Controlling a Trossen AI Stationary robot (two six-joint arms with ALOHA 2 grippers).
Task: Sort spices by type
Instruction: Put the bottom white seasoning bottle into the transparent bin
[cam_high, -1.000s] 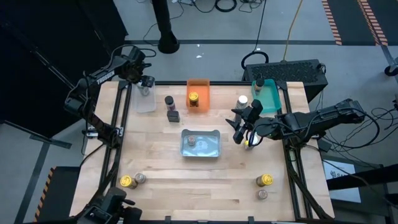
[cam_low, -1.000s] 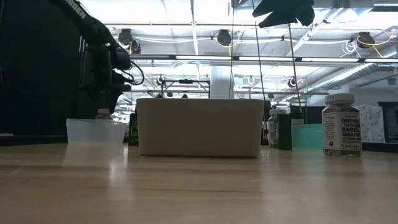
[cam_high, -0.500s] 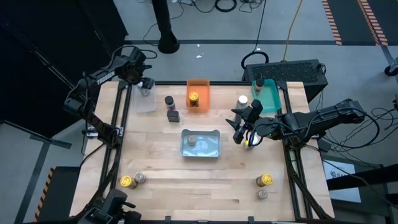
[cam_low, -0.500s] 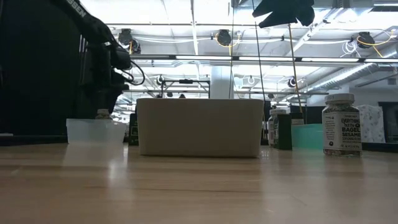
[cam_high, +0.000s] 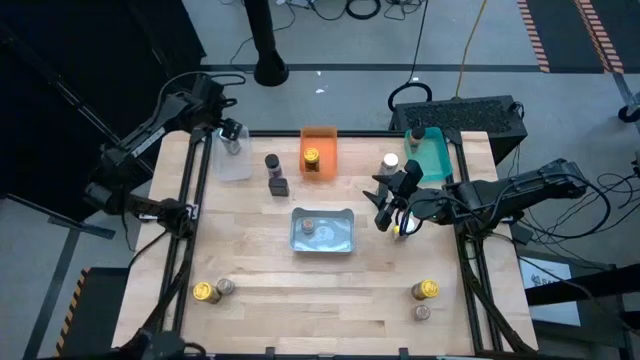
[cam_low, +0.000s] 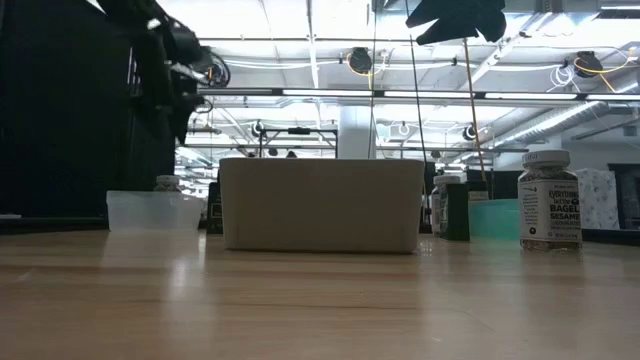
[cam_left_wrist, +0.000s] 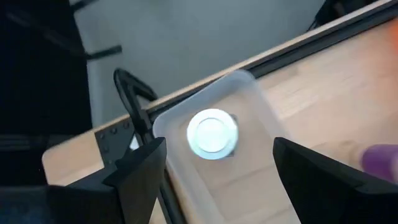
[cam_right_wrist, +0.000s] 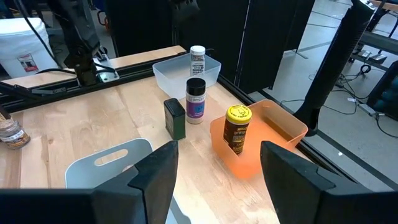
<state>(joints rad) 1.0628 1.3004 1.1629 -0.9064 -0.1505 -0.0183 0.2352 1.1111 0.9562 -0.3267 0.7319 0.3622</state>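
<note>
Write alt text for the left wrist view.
A white-lidded spice jar stands upright in a clear bin at the wooden table's corner, seen from above between the open left gripper's dark fingers.

The left pincer (cam_high: 229, 128) now sits higher above the clear bin (cam_high: 234, 160) than it did a moment ago. Its fingers are spread wider too. The white-lid jar (cam_left_wrist: 212, 134) stands alone in the bin, below the pincer.
</note>
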